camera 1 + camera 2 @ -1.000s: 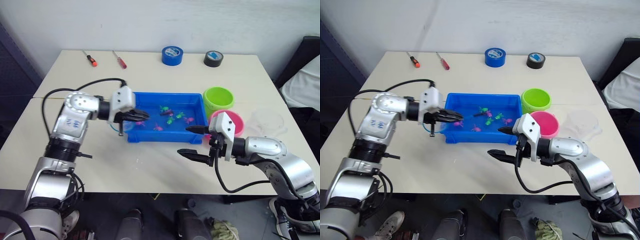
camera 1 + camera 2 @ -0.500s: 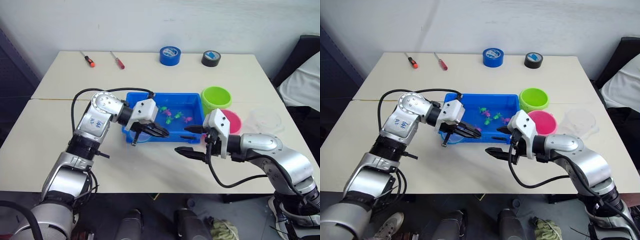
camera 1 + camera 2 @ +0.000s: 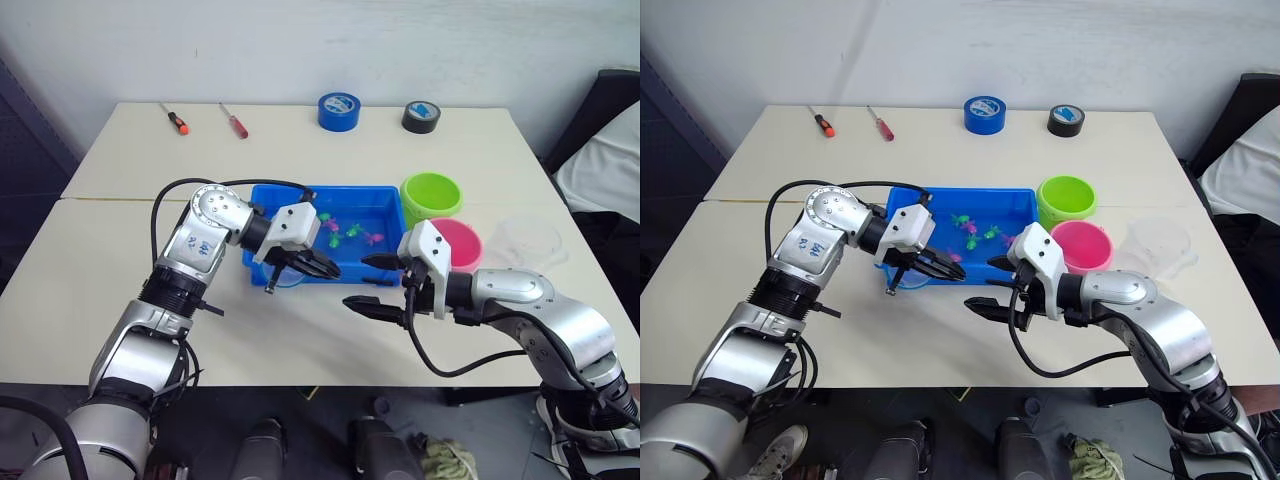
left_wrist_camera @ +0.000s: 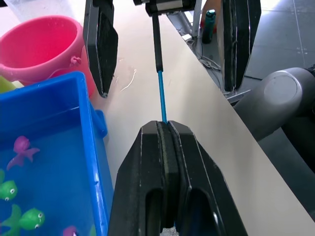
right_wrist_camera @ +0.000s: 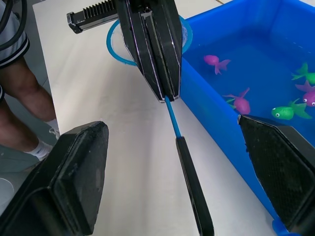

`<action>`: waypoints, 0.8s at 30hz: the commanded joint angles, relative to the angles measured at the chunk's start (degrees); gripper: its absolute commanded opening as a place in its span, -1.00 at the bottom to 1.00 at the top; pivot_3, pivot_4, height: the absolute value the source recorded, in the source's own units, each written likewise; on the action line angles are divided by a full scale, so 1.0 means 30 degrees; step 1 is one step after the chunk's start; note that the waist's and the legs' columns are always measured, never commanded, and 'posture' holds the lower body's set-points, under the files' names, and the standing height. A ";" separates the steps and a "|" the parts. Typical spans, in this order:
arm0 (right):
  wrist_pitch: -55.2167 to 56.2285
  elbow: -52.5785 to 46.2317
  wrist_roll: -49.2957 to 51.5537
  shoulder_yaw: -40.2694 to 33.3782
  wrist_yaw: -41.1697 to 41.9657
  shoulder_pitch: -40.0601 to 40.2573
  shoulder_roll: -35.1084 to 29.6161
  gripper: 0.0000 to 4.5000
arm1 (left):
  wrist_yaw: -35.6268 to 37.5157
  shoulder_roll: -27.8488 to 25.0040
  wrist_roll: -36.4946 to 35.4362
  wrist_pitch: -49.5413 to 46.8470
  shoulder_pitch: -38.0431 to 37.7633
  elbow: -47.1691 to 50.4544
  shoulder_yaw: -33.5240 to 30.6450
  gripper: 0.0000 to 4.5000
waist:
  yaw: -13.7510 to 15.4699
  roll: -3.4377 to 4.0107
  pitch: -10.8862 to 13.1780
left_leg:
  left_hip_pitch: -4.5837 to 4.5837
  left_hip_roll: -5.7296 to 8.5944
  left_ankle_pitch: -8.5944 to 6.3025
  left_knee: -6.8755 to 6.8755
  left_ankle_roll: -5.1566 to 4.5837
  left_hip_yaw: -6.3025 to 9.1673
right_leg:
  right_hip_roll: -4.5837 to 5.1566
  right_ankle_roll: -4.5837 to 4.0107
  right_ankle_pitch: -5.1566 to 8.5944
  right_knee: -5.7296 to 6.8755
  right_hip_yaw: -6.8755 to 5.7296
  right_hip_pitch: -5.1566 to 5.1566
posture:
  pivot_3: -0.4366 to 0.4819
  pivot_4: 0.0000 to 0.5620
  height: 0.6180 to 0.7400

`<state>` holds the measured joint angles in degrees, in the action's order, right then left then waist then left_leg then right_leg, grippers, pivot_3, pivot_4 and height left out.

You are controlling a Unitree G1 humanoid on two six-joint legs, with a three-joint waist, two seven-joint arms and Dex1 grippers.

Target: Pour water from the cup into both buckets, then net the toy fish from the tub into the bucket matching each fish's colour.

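While the left gripper (image 3: 322, 268) clenched the net (image 5: 173, 118) by its handle, the released right gripper (image 3: 372, 283) needed to centre before closing.

Head stereo pair looks down over the cream rectangular table (image 3: 330, 140); wrist cameras (very close) face each other, sharing the shallow blue plastic tub (image 5: 256, 54).

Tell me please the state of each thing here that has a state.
Left gripper: jaws shut on the net's handle.
Right gripper: jaws open, one on each side of the handle, not touching it.
Net: held off the table, hoop beside the tub.
Tub: holds water and fish.
Fish: all in the tub.
Pink bucket: upright.
Green bucket: upright.
Cup: upright.
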<state>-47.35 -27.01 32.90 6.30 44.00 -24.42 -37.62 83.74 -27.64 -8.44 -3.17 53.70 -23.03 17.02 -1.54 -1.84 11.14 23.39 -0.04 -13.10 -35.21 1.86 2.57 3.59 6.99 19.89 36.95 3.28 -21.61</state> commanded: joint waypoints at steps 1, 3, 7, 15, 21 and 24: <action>0.0398 -0.0354 -0.0056 -0.0330 0.0212 -0.0378 -0.0215 1.00 | 0.0196 -0.0225 -0.0122 -0.0085 0.0076 0.0725 -0.0246 -0.96 | 0.0013 0.0000 0.0000 | 0.0000 -0.0001 0.0000 0.0000 0.0000 0.0001 | 0.0001 0.0000 0.0000 0.0000 0.0000 0.0000 | -0.05 -0.47 0.90; 0.0419 -0.0317 -0.0102 -0.0355 0.0282 -0.0378 -0.0231 1.00 | 0.0201 -0.0314 -0.0164 -0.0171 0.0053 0.0799 -0.0282 -0.96 | 0.0012 0.0000 0.0000 | 0.0001 0.0000 0.0000 0.0000 0.0000 0.0000 | 0.0005 0.0000 0.0000 -0.0001 0.0001 0.0000 | -0.05 -0.47 0.90; 0.0479 -0.0328 -0.0092 -0.0427 0.0361 -0.0337 -0.0219 0.81 | 0.0140 -0.0291 -0.0190 -0.0329 0.0143 0.0760 -0.0323 -1.00 | 0.0006 -0.0001 0.0000 | 0.0001 0.0000 0.0000 0.0000 0.0000 0.0000 | 0.0004 0.0000 0.0000 -0.0001 0.0001 0.0000 | -0.05 -0.47 0.90; 0.0562 -0.0464 -0.0050 -0.0520 0.0462 -0.0164 -0.0331 -0.55 | 0.0114 -0.0264 -0.0203 -0.0442 0.0202 0.0771 -0.0359 -1.00 | 0.0006 0.0000 0.0000 | 0.0001 0.0000 0.0000 0.0000 0.0000 0.0000 | 0.0004 0.0000 0.0000 0.0000 0.0001 0.0000 | -0.05 -0.47 0.90; 0.0661 -0.0413 -0.0075 -0.0492 0.0487 -0.0133 -0.0366 -0.98 | 0.0097 -0.0296 -0.0191 -0.0472 0.0368 0.0638 -0.0443 -1.00 | 0.0002 0.0000 0.0000 | 0.0000 -0.0002 0.0000 0.0000 0.0000 -0.0001 | 0.0001 0.0000 0.0000 0.0001 0.0001 0.0000 | -0.05 -0.47 0.90; 0.0725 -0.0360 -0.0119 -0.0479 0.0499 -0.0165 -0.0339 -0.98 | 0.0043 -0.0340 -0.0141 -0.0469 0.0359 0.0636 -0.0452 -1.00 | 0.0004 0.0000 0.0000 | 0.0000 -0.0001 0.0000 0.0000 0.0000 -0.0001 | 0.0002 0.0000 0.0000 0.0001 0.0001 0.0000 | -0.05 -0.47 0.90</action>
<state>-46.28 -26.94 32.62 6.16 45.37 -24.47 -38.20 83.91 -28.11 -8.52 -4.59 53.68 -22.73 16.86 -1.52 -1.84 11.14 23.39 -0.04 -13.10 -35.21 1.86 2.56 3.60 7.00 19.89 36.95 3.28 -21.61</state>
